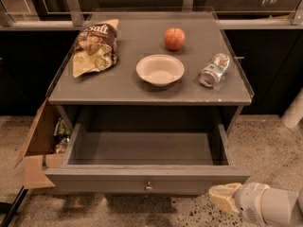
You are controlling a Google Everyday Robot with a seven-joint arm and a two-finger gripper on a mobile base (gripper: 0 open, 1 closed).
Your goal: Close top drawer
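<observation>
The top drawer (147,150) of the grey cabinet is pulled far out and is empty inside. Its grey front (118,184) runs along the bottom of the view with a small round metal knob (148,187) at centre. My gripper (221,196) comes in from the bottom right, its tan tip just below and in front of the drawer front's right corner. The white arm (270,207) behind it runs off the right edge.
On the cabinet top (118,86) lie a chip bag (96,46), a red apple (174,38), a white bowl (160,69) and a tipped can (214,70). An open cardboard box (39,148) stands on the floor at the left. Speckled floor surrounds the cabinet.
</observation>
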